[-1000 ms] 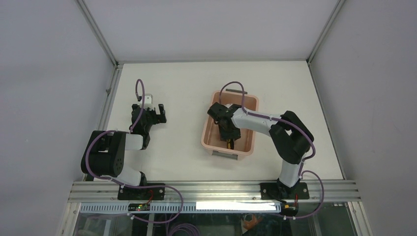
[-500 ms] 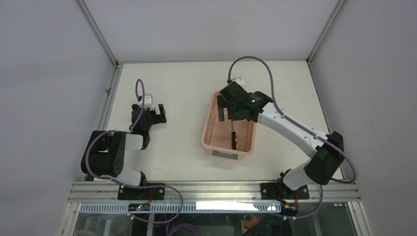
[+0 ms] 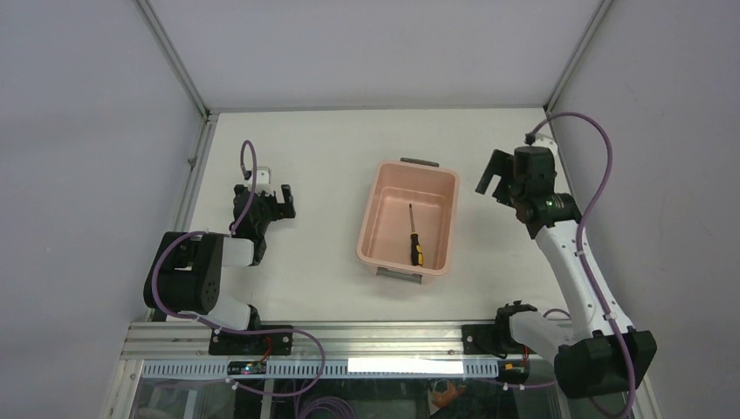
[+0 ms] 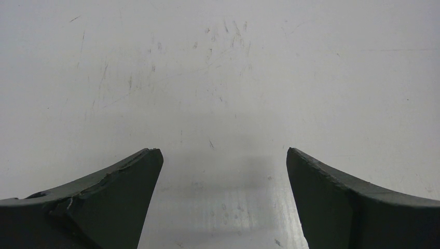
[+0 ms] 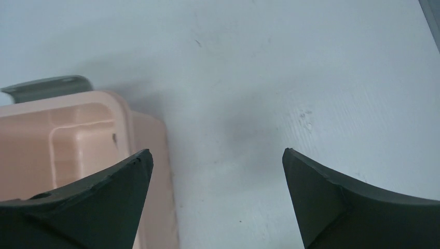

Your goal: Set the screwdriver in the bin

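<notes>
The screwdriver (image 3: 414, 238) lies loose on the floor of the salmon-pink bin (image 3: 373, 229), its yellow-and-black handle toward the near end. My right gripper (image 3: 494, 179) hangs to the right of the bin's far end, apart from it, open and empty. In the right wrist view its fingers (image 5: 217, 153) spread wide over bare table, with the bin's corner (image 5: 150, 140) and grey handle (image 5: 46, 87) at the left. My left gripper (image 3: 276, 196) rests open at the table's left side, far from the bin. Only scratched table shows between its fingers (image 4: 223, 153).
The white table (image 3: 323, 157) is boxed in by grey walls with metal frame rails (image 3: 196, 166) along its left and right edges. My right arm (image 3: 580, 271) stretches along the table's right side. Both arm bases sit on the near rail (image 3: 375, 336).
My right gripper opened and left the screwdriver in the bin. It then rose and swung from the bin's inside past the far end to the table on the right. My left arm stayed still.
</notes>
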Motion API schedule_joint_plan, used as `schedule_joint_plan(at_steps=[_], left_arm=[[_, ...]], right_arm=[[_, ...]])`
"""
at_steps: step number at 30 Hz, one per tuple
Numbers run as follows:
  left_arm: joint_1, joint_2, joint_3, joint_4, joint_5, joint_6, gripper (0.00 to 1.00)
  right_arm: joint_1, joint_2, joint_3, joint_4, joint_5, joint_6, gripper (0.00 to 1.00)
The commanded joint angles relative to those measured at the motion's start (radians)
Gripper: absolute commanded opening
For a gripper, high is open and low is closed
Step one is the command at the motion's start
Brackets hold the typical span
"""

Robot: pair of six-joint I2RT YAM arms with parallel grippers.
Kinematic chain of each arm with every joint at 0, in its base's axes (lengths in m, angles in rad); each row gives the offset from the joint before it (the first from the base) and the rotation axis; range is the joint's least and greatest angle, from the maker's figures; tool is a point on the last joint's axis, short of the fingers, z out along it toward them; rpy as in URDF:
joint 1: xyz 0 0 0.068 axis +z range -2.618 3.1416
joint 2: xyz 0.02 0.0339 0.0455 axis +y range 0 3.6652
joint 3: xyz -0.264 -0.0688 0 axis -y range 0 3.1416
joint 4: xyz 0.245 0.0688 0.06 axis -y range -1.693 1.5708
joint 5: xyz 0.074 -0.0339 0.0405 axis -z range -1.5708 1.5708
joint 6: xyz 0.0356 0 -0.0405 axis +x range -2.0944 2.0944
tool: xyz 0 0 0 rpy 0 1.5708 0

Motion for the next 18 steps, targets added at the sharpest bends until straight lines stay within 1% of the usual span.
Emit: schedule_joint_plan(at_steps=[1,2,5,8,12,16,18], left_arm=[[0.009,-0.008,0.021,0.054,0.015,0.0,0.99],[0.009,-0.008,0.022,0.054,0.015,0.0,0.99],[0.008,-0.008,0.02,0.054,0.015,0.001,0.99],[0.009,-0.008,0.02,0.054,0.015,0.001,0.99],[0.009,-0.008,0.02,0.054,0.015,0.001,0.99],[0.009,-0.008,0.021,0.054,0.016,0.001,0.99],[0.009,-0.008,0.021,0.054,0.016,0.001,0.99]], right_arm=[[-0.096,-0.084,-0.192,0.221,-0.033,-0.032,0.99],[-0.105,-0.105,-0.266,0.265,-0.007,-0.036,0.99],[-0.113,-0.16,-0.415,0.392,0.039,-0.044,0.99],[-0.111,-0.188,-0.514,0.477,0.056,-0.004,0.99],[-0.112,-0.188,-0.554,0.49,0.115,0.07,0.99],[-0.112,-0.175,-0.549,0.498,0.123,0.118,0.99],[-0.112,-0.175,-0.534,0.479,0.117,0.113,0.99]])
